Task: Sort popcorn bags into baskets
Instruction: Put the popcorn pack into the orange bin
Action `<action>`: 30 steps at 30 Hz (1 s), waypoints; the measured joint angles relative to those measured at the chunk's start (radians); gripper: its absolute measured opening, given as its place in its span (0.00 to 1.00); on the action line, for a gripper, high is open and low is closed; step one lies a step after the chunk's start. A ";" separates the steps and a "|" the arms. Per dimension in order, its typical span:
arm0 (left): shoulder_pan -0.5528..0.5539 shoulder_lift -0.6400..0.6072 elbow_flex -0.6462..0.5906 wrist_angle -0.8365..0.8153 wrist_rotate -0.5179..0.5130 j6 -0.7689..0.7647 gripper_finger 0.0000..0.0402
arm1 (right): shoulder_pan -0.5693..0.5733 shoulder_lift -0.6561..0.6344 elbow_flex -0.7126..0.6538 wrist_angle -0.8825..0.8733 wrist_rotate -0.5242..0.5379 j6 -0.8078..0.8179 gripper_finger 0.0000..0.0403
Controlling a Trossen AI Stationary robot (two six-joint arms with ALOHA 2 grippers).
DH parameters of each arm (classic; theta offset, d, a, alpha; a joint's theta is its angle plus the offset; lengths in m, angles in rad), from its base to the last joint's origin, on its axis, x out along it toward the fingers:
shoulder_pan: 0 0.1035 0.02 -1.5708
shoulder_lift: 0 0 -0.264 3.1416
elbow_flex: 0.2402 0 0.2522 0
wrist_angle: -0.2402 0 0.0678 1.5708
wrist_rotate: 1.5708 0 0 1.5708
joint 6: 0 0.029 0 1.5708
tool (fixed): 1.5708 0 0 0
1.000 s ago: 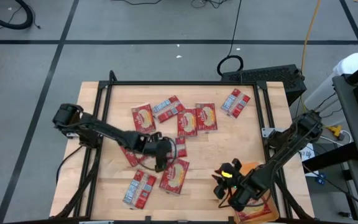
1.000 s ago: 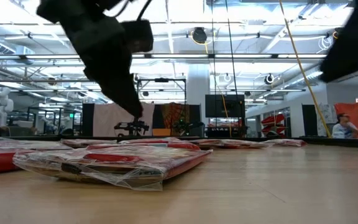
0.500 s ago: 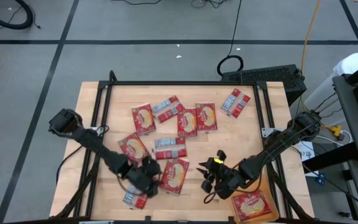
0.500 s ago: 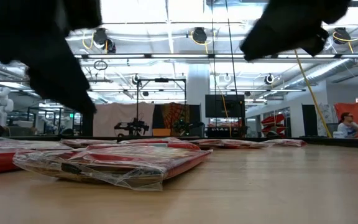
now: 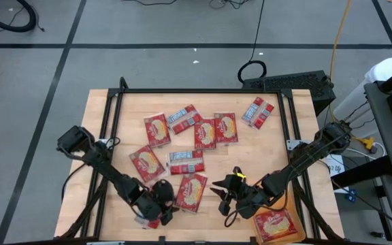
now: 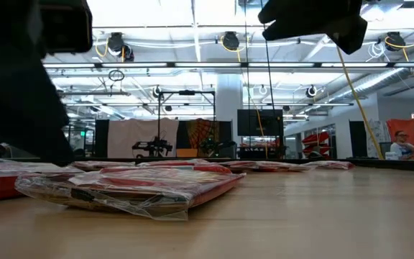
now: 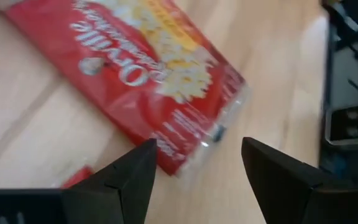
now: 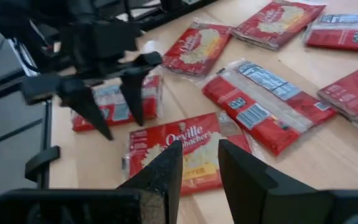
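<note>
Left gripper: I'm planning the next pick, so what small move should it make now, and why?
Probably move the left gripper over the face-up popcorn bag just ahead, then lower and close. Its open fingers hang over bare table beside the flat red popcorn bag with the grey-white panel near the table's front edge, by the near end of the face-up one. The right gripper waits empty at the front right.

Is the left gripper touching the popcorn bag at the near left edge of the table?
Apart. The right wrist view shows the left gripper hanging open beside the grey-panelled popcorn bag, fingertips clear of it.
</note>
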 joint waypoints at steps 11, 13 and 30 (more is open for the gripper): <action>0.037 -0.001 0.000 -0.054 0.027 0.006 0.60 | 0.036 0.027 -0.002 0.019 0.002 0.011 0.24; 0.037 -0.001 0.000 -0.066 0.035 0.006 0.60 | 0.040 0.028 -0.002 0.022 0.002 0.011 0.24; 0.151 0.076 0.003 0.040 0.203 0.036 0.59 | -0.001 0.040 -0.001 0.097 0.033 -0.228 0.24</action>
